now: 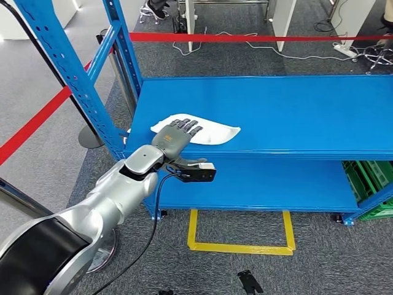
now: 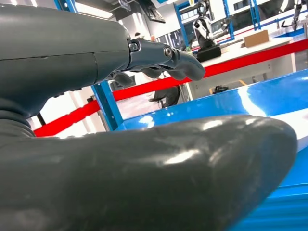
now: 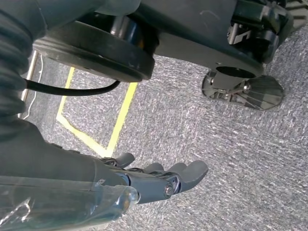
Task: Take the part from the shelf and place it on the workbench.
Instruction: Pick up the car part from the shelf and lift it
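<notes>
Part [image 1: 210, 133], white and flat, lying on blue shelf [image 1: 287, 110] near its front-left corner, partly under left hand [image 1: 178, 136]: fingers [image 1: 188, 126] straight and spread over it, gripping nothing. Right hand [image 3: 160, 180] hanging over grey carpet [image 3: 236, 159], fingers extended, empty.

A workshop: blue steel shelving [image 1: 260, 110], red barrier tape [image 1: 260, 38], floor markings [image 1: 241, 246].

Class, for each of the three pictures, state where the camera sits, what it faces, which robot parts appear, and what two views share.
Head view: high on the body, looking down at the blue shelf; the left hand reaches over the white part.
Left wrist view: behind the left hand, facing along the shelf.
Right wrist view: the right hand hangs over grey carpet.
Head and left wrist views share hand and shelf.
</notes>
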### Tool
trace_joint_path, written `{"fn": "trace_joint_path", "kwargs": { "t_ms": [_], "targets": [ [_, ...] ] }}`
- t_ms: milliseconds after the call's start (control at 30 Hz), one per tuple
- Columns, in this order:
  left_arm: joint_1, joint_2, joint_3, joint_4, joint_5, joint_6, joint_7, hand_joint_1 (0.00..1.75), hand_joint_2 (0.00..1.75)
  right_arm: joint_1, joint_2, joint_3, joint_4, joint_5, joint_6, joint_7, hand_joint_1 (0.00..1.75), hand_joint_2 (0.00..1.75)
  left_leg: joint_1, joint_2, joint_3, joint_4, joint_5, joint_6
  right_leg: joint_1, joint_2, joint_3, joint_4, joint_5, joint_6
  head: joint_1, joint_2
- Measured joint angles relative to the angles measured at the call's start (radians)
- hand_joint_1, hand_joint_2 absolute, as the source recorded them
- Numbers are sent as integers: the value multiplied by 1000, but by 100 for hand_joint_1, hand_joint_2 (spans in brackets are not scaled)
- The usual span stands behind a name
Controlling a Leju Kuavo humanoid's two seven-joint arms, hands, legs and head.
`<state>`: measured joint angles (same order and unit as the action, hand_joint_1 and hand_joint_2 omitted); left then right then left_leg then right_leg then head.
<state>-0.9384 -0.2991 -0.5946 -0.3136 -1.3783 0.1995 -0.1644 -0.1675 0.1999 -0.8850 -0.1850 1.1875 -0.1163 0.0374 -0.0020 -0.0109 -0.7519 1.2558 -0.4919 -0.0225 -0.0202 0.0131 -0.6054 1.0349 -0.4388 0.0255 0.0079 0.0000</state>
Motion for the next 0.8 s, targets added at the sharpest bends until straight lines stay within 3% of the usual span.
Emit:
{"fn": "trace_joint_path", "kwargs": {
  "t_ms": [67, 100, 167, 267, 333, 400, 433, 467, 500, 567, 600, 667, 800],
  "targets": [
    [-3, -1, 0, 0, 0, -1, 0, 0, 0, 0, 0, 0, 0, 0, 0, 0, 0, 175, -5, 0, 51, -130, 85, 15, 2, 1, 12, 0, -8, 4, 0, 0],
    [-5, -1, -1, 0, 0, -1, 0, 0, 0, -1, 1, 0, 0, 0, 0, 0, 0, 175, -7, 0, 77, -192, 109, 21, 3, 2, 16, 0, -13, 8, 0, 0],
    [-8, -2, -1, 0, 3, -1, -1, 0, 0, -2, 1, 0, 0, 0, 0, 0, 0, 175, -12, 0, 102, -250, 115, 26, 4, 3, 19, -3, -20, 19, 1, 0],
    [-9, -4, -1, 0, 9, -2, -2, 0, 0, -3, 1, -1, 0, 1, 0, 0, 0, 175, -7, -1, 114, -266, 110, 32, 5, 0, 20, 0, -32, 34, 1, 0],
    [-9, -8, -1, -1, 10, -2, -3, 0, 0, -3, 0, -1, 0, 1, 0, 0, 0, 175, -2, -2, 125, -273, 107, 40, 6, -3, -19, 77, -70, 40, 5, 0],
    [-6, -9, -1, -1, 11, -2, -4, 0, 0, -1, 0, -2, 0, 1, 0, 0, 0, 175, -2, -2, 132, -273, 99, 45, 7, -4, -95, 209, -118, 44, 8, 0],
    [-2, -9, -1, -1, 11, -2, -4, 0, 0, 0, 0, -2, 0, 1, 0, 0, 0, 175, -3, -2, 137, -272, 95, 46, 7, -4, -127, 254, -124, 46, 9, 0],
    [0, -9, -1, -1, 11, -2, -4, 0, 0, 0, 0, -3, 0, 1, 0, 0, 0, 175, -2, -3, 142, -272, 89, 45, 7, -4, -143, 266, -109, 48, 9, 0],
    [2, -9, -1, -1, 11, -3, -4, 0, 0, 1, -1, -3, 0, 1, 0, 0, 0, 175, -2, -3, 150, -271, 83, 44, 6, -5, -139, 237, -75, 49, 9, 0],
    [2, -9, -1, -1, 11, -3, -4, 0, 0, 1, -2, -3, 0, 1, 0, 1, 0, 175, -1, -5, 167, -267, 66, 36, 4, -7, -88, 106, 10, 54, 9, 0],
    [1, -8, -1, -1, 12, -4, -4, 0, 0, 2, -2, -3, 0, 1, 0, 2, 0, 175, -2, -6, 173, -262, 58, 31, 3, -7, -60, 46, 35, 53, 10, 0],
    [0, -8, -2, -1, 15, -5, -4, 0, 0, 2, -3, -3, 0, 1, 1, 2, 0, 175, -6, -7, 176, -258, 49, 22, 4, -6, -35, -3, 42, 44, 8, 0],
    [-2, -9, -2, -1, 17, -5, -4, 0, 0, 3, -3, -4, 0, 2, 1, 3, 0, 175, -4, -4, 165, -231, 26, 6, 3, -3, -27, -5, 29, 17, 2, 0]
  ]
}}
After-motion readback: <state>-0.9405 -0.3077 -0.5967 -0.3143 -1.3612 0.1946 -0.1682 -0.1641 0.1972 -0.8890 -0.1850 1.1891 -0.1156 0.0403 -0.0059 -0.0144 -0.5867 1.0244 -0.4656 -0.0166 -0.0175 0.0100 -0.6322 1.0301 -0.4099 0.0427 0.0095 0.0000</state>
